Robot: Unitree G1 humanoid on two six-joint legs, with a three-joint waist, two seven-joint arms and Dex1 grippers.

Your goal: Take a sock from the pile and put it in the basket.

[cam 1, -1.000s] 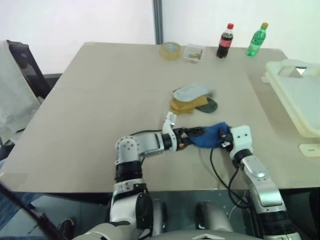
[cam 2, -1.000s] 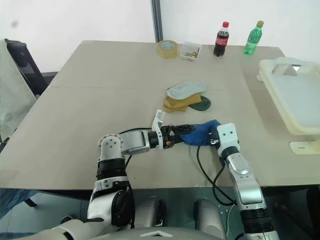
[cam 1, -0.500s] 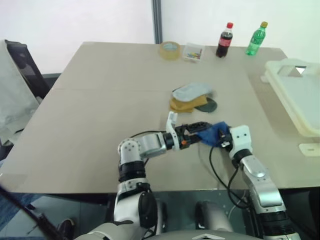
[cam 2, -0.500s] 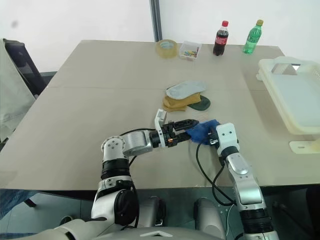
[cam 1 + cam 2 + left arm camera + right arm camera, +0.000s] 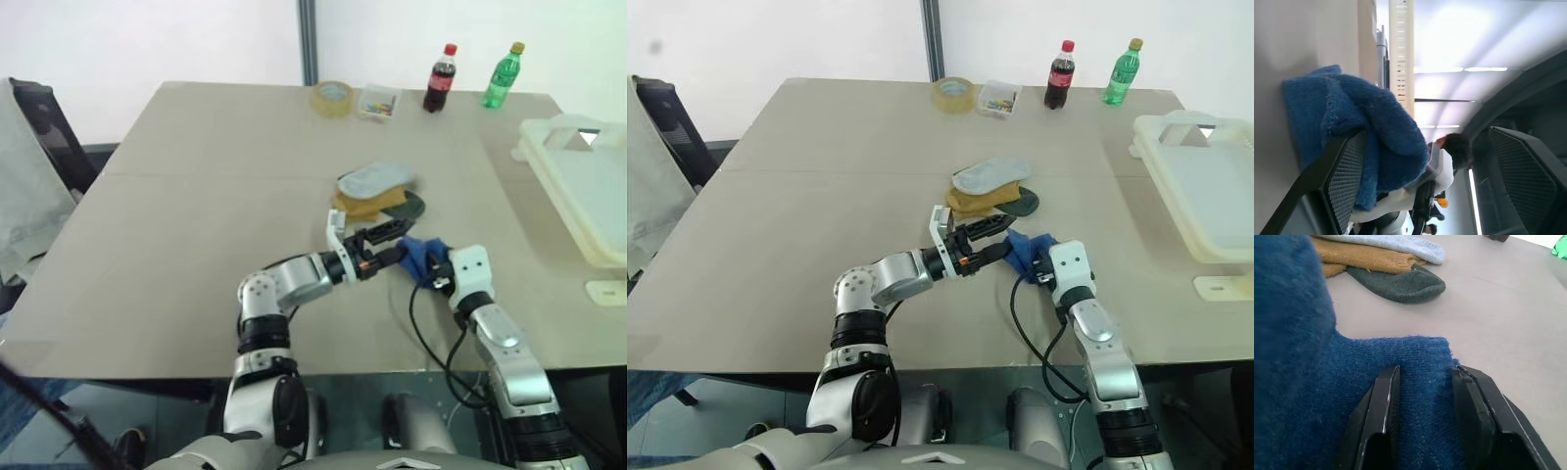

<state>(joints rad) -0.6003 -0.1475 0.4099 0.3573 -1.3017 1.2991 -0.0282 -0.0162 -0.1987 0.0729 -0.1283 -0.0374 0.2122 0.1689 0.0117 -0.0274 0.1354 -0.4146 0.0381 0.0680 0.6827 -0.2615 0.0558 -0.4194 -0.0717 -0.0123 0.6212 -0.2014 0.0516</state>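
A royal blue sock (image 5: pixel 416 257) is seen bunched on the counter (image 5: pixel 196 196) at the lower centre of the left eye view, just below the pile (image 5: pixel 377 193); its crumpled shape leaves no clear long axis to be read. The pile lies at the centre of the frame, with a pale grey-blue sock on top, a mustard one beneath and a dark green-black one at its right edge, their long axes running roughly left to right across the frame. The basket (image 5: pixel 578 186) is placed at the right edge of the frame, well apart from the socks. The left arm is bent across the lower middle of the frame, its forearm angled up and to the right, and the left tool (image 5: pixel 392 243) is spread wide at the left edge of the blue sock; in the left wrist view the cloth is draped over one finger (image 5: pixel 1347 171). The right arm rises from the lower right, and the right tool (image 5: pixel 1425 396) is held partly closed, with blue fabric pinched between its fingers.
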